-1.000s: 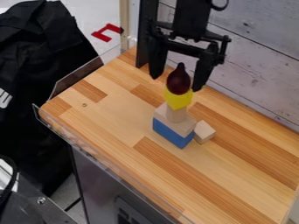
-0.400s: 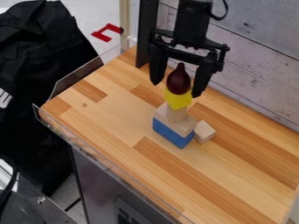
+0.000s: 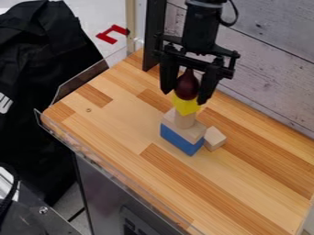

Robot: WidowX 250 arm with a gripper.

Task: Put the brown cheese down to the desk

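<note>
Brown cheese (image 3: 187,85) atop yellow block (image 3: 186,105), hand (image 3: 184,97) straddling it.
Probably light, firm, slippery (egg-round, after all); best pinched at its widest. Whether it's gripped, I cannot tell.

No text, label or number can be read. White marks (image 3: 5,103) stand on the black cloth (image 3: 46,69) at the left edge of the camera view, cut off by that edge, so what they spell or show cannot be told. Low in the view, small pale marks (image 3: 129,224) show on the dark front (image 3: 101,188) below the desk (image 3: 116,121), too unclear to make out.
</note>
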